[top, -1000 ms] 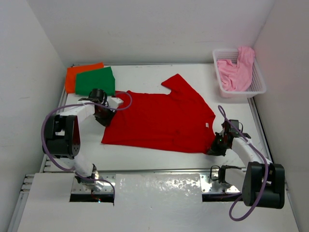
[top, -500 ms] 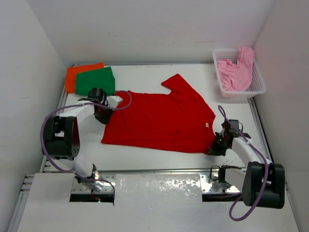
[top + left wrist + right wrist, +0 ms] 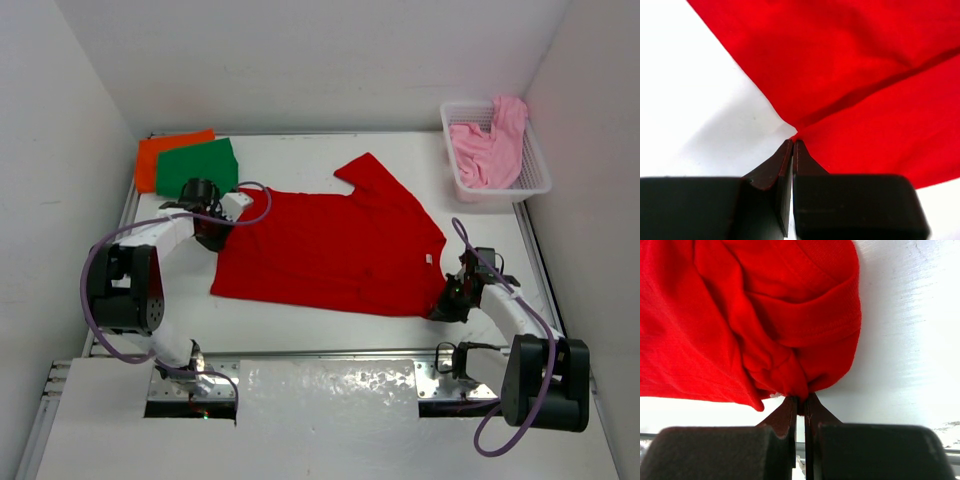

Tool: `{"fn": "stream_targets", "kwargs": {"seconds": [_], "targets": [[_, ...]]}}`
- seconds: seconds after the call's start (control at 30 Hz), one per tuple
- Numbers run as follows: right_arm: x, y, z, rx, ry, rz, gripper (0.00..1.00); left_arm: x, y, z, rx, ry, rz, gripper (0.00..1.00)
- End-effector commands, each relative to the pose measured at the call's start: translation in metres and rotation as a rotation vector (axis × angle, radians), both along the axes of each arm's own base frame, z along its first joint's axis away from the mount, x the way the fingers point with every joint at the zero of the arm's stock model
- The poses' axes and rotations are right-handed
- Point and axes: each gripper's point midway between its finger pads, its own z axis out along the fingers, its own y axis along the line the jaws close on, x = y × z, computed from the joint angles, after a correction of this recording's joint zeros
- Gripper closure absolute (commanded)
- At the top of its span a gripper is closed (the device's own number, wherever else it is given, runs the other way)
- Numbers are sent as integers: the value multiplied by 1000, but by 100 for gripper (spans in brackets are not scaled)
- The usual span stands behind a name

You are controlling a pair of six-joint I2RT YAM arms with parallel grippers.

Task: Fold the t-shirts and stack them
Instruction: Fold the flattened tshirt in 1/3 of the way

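Observation:
The red t-shirt (image 3: 330,250) lies spread across the middle of the table. My left gripper (image 3: 217,236) is shut on its left edge, where the cloth pinches into a fold (image 3: 793,134). My right gripper (image 3: 446,303) is shut on a bunched sleeve at the shirt's near right corner (image 3: 800,390). The green t-shirt (image 3: 198,167) lies folded on the orange t-shirt (image 3: 158,155) at the far left. The light pink t-shirt (image 3: 490,145) hangs in the white basket (image 3: 536,180) at the far right.
White walls close in the table on the left, back and right. A metal rail (image 3: 330,385) runs along the near edge between the arm bases. A purple cable (image 3: 258,205) loops over the red shirt's top left edge.
My left gripper has moved a little toward the far side with the shirt's left edge, drawing that edge straighter. The right gripper has not moved.

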Motion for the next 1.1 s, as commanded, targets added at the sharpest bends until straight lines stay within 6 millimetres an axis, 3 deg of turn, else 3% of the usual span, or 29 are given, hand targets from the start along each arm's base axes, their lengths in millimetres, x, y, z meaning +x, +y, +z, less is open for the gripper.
{"fn": "stream_targets", "kwargs": {"seconds": [0.0,0.17,0.23,0.27,0.33,0.43,0.5,0.57,0.6,0.7,0.73,0.83,0.93,1.07], "targets": [[-6,-18,-8,-97,23,2,100,20,5,7,14,-71,30,100],[-6,-18,-9,-93,20,-1,100,15,1,-3,-11,-37,39,99],[-6,-17,-8,-88,19,-1,100,8,0,-7,-12,-18,32,91],[-6,-17,-8,-87,19,1,100,7,1,-8,-8,-16,33,80],[-5,-16,-8,-85,17,3,100,4,8,-9,27,-17,46,70],[-4,-16,-7,-79,16,5,100,10,21,10,97,-79,52,61],[-3,-16,-7,-82,14,7,100,17,23,44,113,-186,43,58],[-2,-16,-6,-81,11,7,100,16,18,80,107,-276,-34,57],[-2,-16,-6,-79,12,9,100,11,5,85,56,-272,-107,57],[0,-15,-4,-76,4,9,100,-30,-14,68,29,-122,-303,59],[1,-15,-4,-74,2,8,100,-58,-12,42,53,-27,-373,59],[2,-15,-3,-72,-2,10,100,-109,-10,1,133,130,-486,55],[1,-15,-4,-75,-1,9,100,-123,-14,-18,172,146,-517,53],[2,-15,-4,-71,-5,5,100,-108,-4,-29,248,77,-474,49]]}}
